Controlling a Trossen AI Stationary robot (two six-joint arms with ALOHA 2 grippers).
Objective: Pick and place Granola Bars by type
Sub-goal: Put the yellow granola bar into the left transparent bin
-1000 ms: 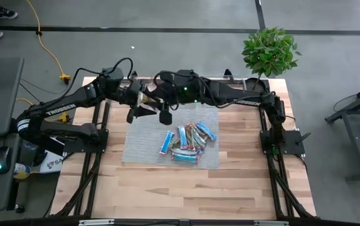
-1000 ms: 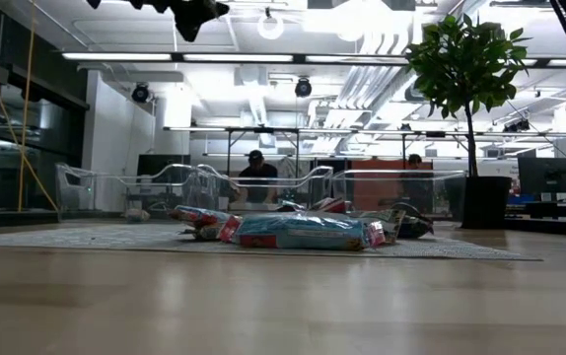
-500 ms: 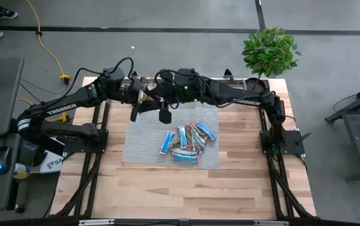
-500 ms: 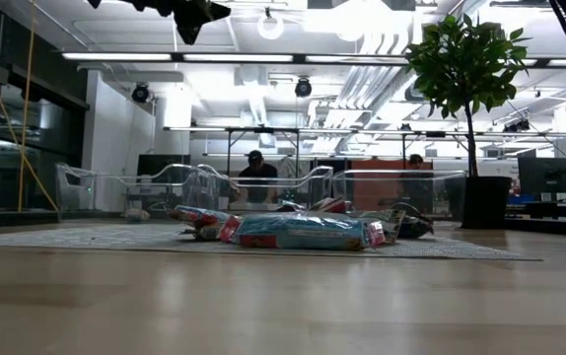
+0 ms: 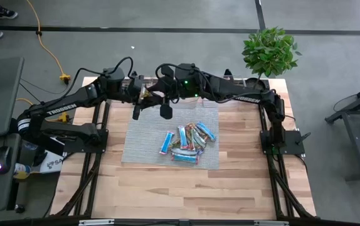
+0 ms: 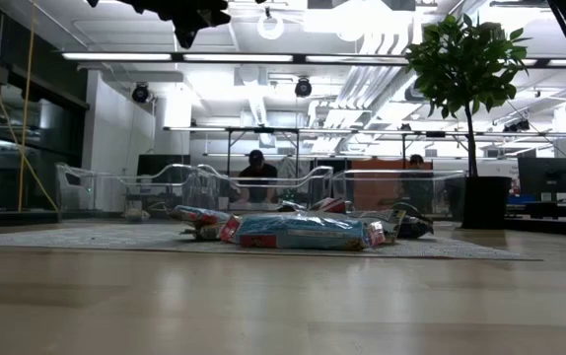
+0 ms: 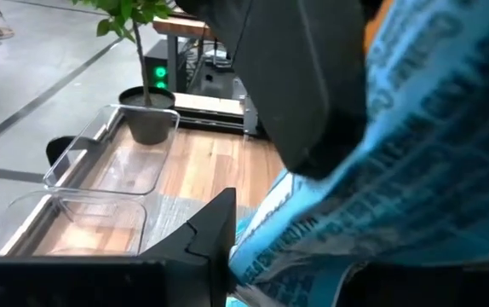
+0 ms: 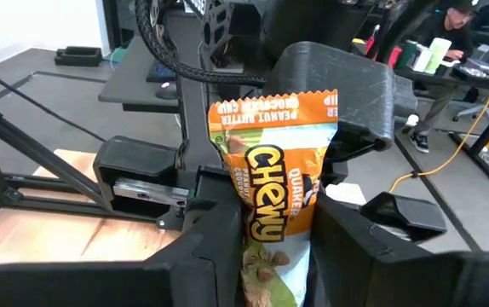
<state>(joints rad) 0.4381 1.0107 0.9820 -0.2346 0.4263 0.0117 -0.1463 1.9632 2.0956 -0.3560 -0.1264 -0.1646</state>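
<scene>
Since a second ago the left gripper (image 5: 143,95) has narrowed around the bar (image 5: 145,94), and the right gripper (image 5: 157,94) has shifted slightly toward the table's back edge; the pile on the mat is unchanged.

Both grippers meet in the air above the back edge of the mat (image 5: 143,138), fingertips almost touching each other. One bar sits between them.

Right wrist view: the bar (image 8: 274,205), with an orange top edge, "Chewy" lettering and a pale green lower part, stands upright between the right gripper's (image 8: 270,247) own fingers (image 8: 215,247), which clamp its lower half. The left gripper's dark body is behind the bar's free upper end, and its fingers close on the bar lower down. So both grippers grip the same bar.

Left wrist view: a blue printed wrapper (image 7: 398,170) fills the view right at the left gripper (image 7: 287,256), and the other arm's finger (image 7: 296,77) lies across it.

The rest of the bars (image 5: 186,141) lie in a loose pile on the mat, below and in front of both grippers, well apart from them. Low view: the pile (image 6: 303,229) lies flat on the mat, with a blue bar with pink ends at the front; the grippers show only as dark shapes (image 6: 189,12) high above it.

Clear bins (image 7: 108,179) stand along the table's back edge, just beyond the grippers. A potted plant (image 5: 269,51) is at the back corner on the right arm's side. Two people (image 6: 255,170) sit at desks far behind the table.
</scene>
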